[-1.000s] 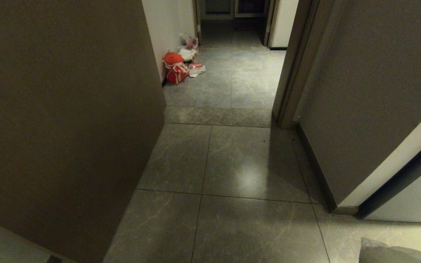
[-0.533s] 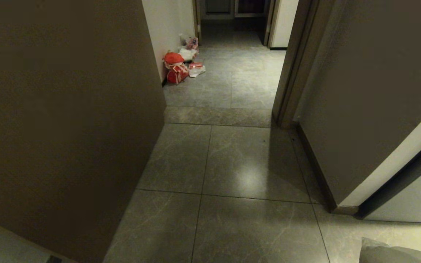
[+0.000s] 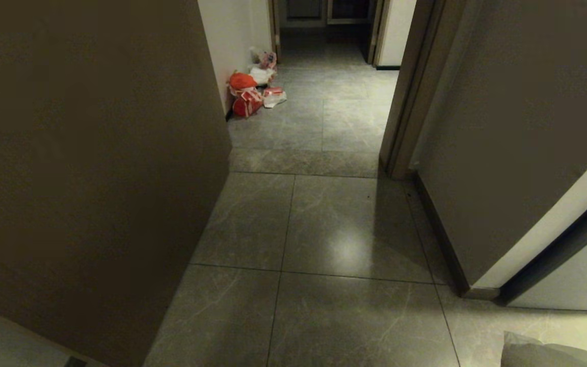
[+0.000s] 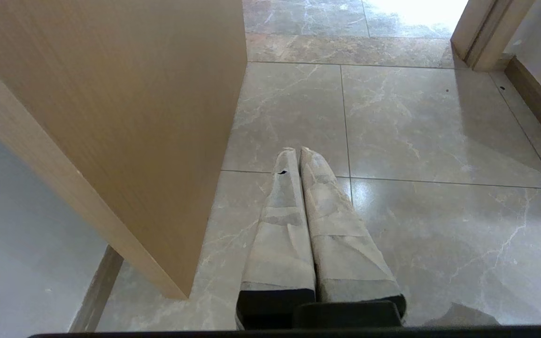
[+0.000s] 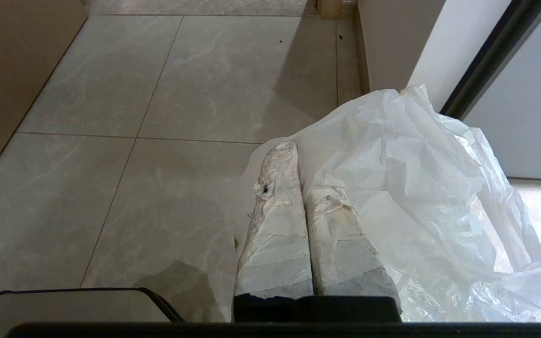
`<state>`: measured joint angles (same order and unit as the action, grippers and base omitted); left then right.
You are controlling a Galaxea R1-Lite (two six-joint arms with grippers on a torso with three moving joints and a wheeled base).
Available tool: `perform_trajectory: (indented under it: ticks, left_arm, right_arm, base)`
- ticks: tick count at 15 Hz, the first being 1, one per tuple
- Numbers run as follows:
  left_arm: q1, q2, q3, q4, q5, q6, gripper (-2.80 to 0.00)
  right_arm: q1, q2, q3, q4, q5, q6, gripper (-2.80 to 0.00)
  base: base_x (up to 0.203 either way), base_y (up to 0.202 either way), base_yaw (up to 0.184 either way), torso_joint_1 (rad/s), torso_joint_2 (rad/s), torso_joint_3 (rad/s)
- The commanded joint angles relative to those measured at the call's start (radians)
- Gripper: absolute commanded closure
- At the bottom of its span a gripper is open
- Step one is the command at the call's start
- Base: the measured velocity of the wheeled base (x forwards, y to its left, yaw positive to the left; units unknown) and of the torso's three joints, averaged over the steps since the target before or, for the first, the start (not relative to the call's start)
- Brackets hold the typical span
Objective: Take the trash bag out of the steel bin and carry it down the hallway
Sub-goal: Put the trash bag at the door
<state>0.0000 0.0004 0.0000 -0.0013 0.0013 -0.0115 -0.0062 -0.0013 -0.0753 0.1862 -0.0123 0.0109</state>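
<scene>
The right gripper (image 5: pixel 297 149) is clamped tight on the trash bag (image 5: pixel 421 197), which billows beside it over the hallway (image 3: pixel 324 224) tiles. The left gripper (image 4: pixel 297 151) hangs closed, empty. Red-and-white bags (image 3: pixel 252 92) sit far ahead.

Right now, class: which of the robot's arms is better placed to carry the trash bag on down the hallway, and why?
The right. The right tool is shut on the trash bag, which hangs beside it over the hallway tiles. The left tool is shut and empty, with no bag near it.
</scene>
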Motion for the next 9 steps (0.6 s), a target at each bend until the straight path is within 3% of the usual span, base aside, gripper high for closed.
perform_trajectory:
  ticks: [1, 9]
  left_arm:
    - [0.0, 0.0, 0.002, 0.0, 0.0, -0.001, 0.0]
    - [0.0, 0.0, 0.002, 0.0, 0.0, -0.001, 0.0]
  right_arm:
    - [0.0, 0.0, 0.0, 0.001, 0.0, 0.0, 0.0]
    - [0.0, 0.0, 0.0, 0.001, 0.0, 0.0, 0.0]
  base:
    - [0.0, 0.0, 0.0, 0.0, 0.0, 0.0]
    - [0.0, 0.0, 0.0, 0.0, 0.0, 0.0]
